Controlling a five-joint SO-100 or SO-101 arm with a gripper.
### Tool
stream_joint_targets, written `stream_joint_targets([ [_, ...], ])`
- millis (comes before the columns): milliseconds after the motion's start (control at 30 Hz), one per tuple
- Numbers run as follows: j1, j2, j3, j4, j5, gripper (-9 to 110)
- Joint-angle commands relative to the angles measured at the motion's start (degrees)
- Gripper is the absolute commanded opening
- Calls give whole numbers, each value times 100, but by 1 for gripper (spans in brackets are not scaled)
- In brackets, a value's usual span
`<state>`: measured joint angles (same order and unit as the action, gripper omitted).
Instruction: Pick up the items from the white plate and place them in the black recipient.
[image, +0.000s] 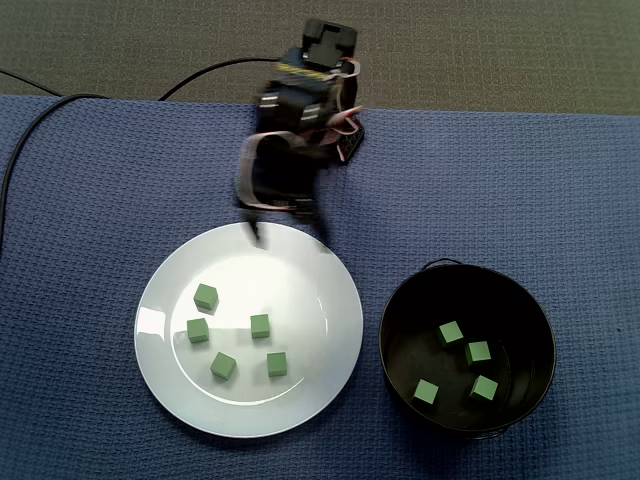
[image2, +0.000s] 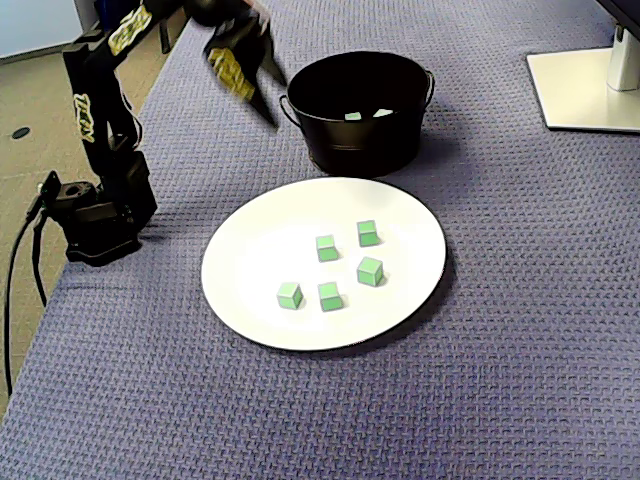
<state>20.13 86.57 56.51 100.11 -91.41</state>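
1. The gripper (image: 288, 236), motion-blurred, has its jaws spread wide and grips nothing.
2. Five small matte green cubes (image: 260, 325) sit on the glossy round white plate (image: 310, 295), just below the gripper in a fixed view.
3. To the gripper's lower right, the round black bucket (image: 395, 310) holds four cubes (image: 478, 352).
4. A blue waffle-weave cloth (image: 100, 180) covers the tabletop.

Arm (image2: 98, 115) bent fwd, pincer (image: 289, 238) tips down, jaws spread wide, empty

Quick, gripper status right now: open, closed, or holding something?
Gripper: open, holding nothing.
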Motion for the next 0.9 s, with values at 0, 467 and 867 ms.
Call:
stream_joint_targets([
  [0,1310,53,475,-229,-756,36],
  [467,1916,-1389,1301,-2030,-853,39],
  [867,1811,-2250,1652,-3287,-967,37],
])
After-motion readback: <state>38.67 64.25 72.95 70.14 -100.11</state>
